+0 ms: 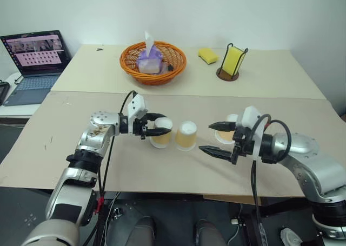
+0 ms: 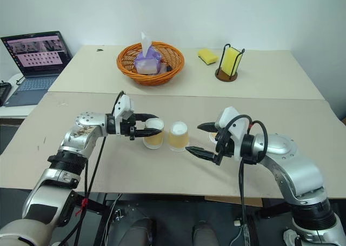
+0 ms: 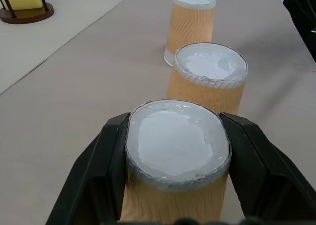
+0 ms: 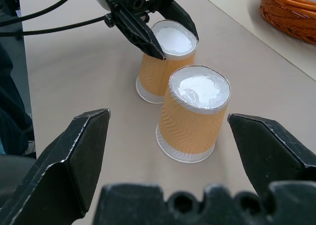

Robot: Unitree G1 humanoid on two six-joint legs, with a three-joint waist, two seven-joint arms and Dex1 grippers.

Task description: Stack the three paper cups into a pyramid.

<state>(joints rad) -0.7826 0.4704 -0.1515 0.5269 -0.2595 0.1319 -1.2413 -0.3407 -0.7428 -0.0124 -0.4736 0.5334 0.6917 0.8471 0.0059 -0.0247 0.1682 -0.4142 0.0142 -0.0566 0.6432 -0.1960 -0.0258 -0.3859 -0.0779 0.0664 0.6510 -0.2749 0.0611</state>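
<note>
Three tan-orange paper cups stand upside down in a row on the beige table. My left gripper (image 1: 165, 125) is shut on the white base end of the left cup (image 3: 173, 195), squeezing it slightly oval. The middle cup (image 1: 186, 136) stands right beside it, free. My right gripper (image 1: 206, 137) hangs open just right of the middle cup, which sits ahead of the fingers and between them in the right wrist view, untouched. The third cup (image 1: 231, 133) stands behind the right gripper, partly hidden by it.
At the back of the table are an orange basket (image 1: 178, 59) holding a tissue pack, a yellow sponge (image 1: 208, 55), and a yellow pad in a black wire holder (image 1: 233, 62). A laptop (image 1: 37, 59) sits on a side surface at far left.
</note>
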